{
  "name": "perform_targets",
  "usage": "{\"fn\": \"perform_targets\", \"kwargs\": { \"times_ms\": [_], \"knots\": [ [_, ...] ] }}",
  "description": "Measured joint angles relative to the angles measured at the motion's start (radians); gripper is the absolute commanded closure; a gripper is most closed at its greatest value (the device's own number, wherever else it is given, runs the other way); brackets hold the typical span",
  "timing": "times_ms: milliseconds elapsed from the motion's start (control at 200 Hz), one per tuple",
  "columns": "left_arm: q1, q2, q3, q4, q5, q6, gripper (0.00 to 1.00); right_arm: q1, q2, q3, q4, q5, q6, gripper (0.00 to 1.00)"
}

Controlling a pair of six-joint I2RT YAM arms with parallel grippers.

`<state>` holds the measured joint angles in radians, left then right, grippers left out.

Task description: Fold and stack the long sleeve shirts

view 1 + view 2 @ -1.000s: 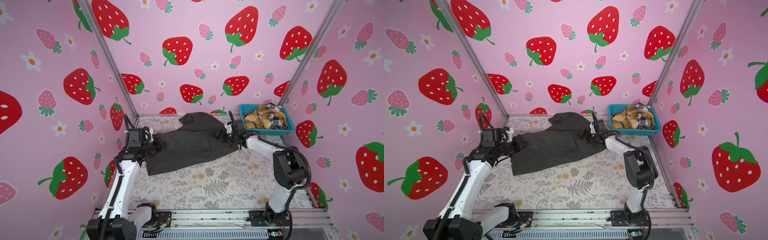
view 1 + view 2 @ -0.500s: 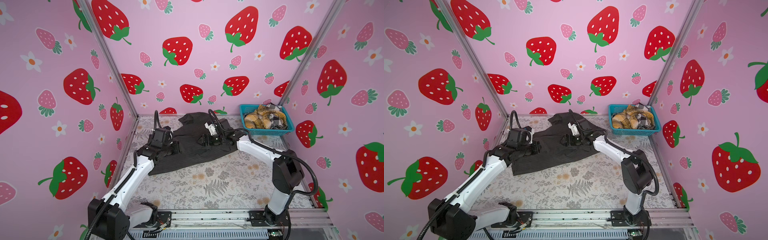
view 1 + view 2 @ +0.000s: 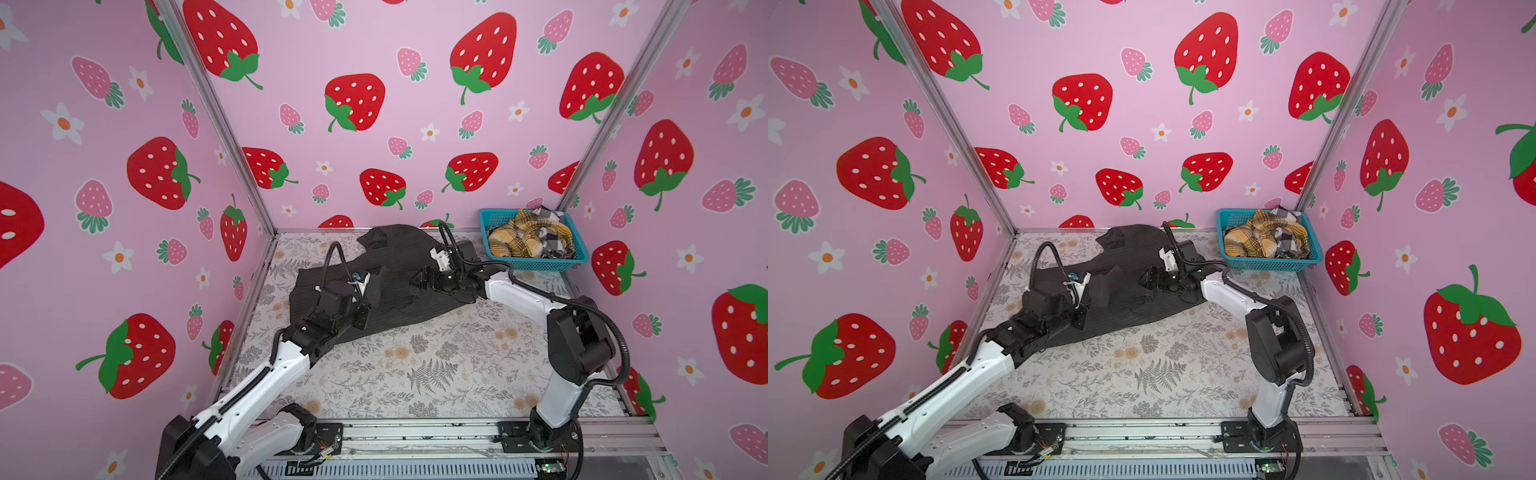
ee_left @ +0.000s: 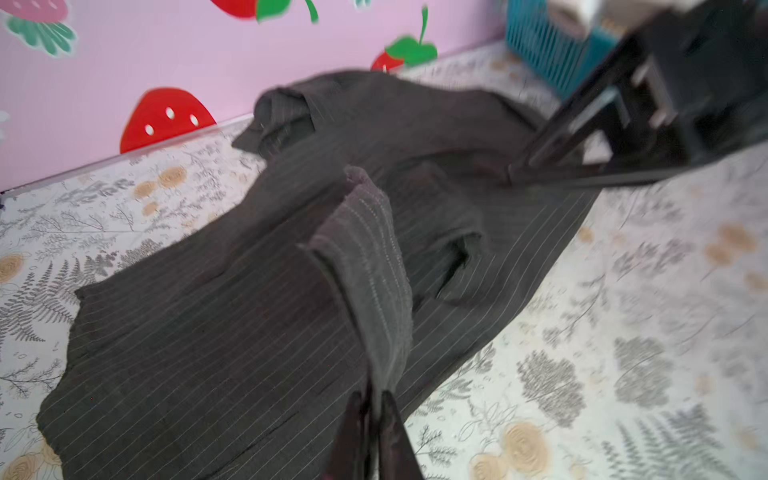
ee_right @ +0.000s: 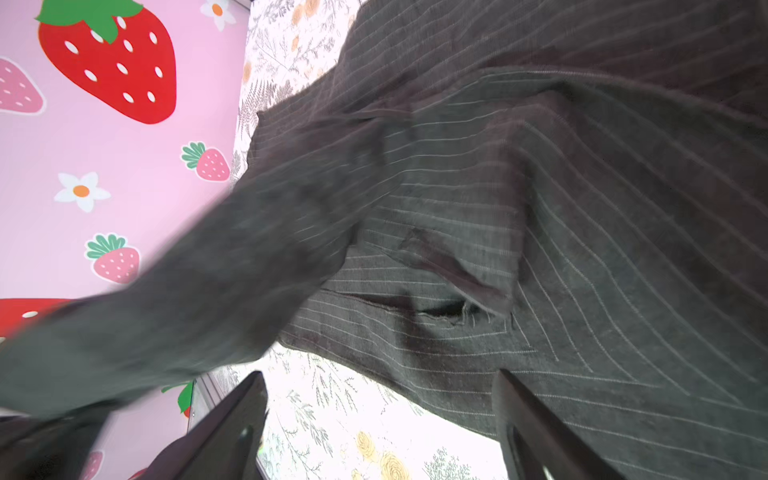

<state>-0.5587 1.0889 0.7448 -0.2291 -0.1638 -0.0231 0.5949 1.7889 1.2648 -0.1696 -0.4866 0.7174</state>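
Note:
A charcoal pinstriped long sleeve shirt (image 3: 399, 266) (image 3: 1129, 262) lies spread at the back of the floral table. My left gripper (image 4: 372, 405) (image 3: 370, 297) is shut on one of its sleeves (image 4: 370, 266), which stands up from the jaws over the shirt's body. My right gripper (image 5: 378, 386) (image 3: 419, 278) hovers open well above the shirt's near right part, with nothing between its fingers (image 5: 245, 399). A mustard-yellow plaid shirt (image 3: 515, 245) and a black-and-white check one (image 3: 555, 245) are bundled in the basket.
The teal mesh basket (image 3: 536, 262) (image 3: 1266, 262) sits in the back right corner against the pink strawberry walls. The floral table (image 3: 415, 365) stretches bare from the shirt to the front rail. Both arms reach over the shirt from either side.
My left gripper has carried the sleeve from the shirt's left edge rightward over its body. My right gripper has moved only slightly over the shirt, staying open.

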Motion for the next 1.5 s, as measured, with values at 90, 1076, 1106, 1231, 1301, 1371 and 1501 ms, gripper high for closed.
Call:
{"fn": "perform_targets", "kwargs": {
  "times_ms": [90,1076,1106,1231,1301,1371,1501],
  "knots": [
    [-0.087,0.077,-0.077,0.026,-0.098,-0.013,0.93,0.000,-0.015,-0.069,0.013,-0.001,0.016,0.14],
    [0.163,0.000,-0.024,-0.098,0.394,-1.002,0.27,0.209,0.195,0.060,0.006,-0.010,0.150,0.17],
    [0.143,0.006,-0.055,-0.085,0.419,-1.064,0.26,0.209,0.193,0.060,0.010,-0.009,0.153,0.16],
    [0.066,0.020,-0.104,-0.042,0.484,-1.290,0.23,0.208,0.180,0.060,0.012,0.018,0.158,0.14],
    [0.045,0.019,-0.110,0.014,0.494,-1.406,0.16,0.206,0.154,0.059,0.006,0.043,0.157,0.14],
    [0.031,0.013,-0.137,0.089,0.488,-1.512,0.10,0.196,0.116,0.058,0.000,0.061,0.153,0.16],
    [0.011,-0.027,-0.221,0.159,0.416,-1.716,0.16,0.167,0.033,0.028,0.008,0.079,0.152,0.18]
  ]
}}
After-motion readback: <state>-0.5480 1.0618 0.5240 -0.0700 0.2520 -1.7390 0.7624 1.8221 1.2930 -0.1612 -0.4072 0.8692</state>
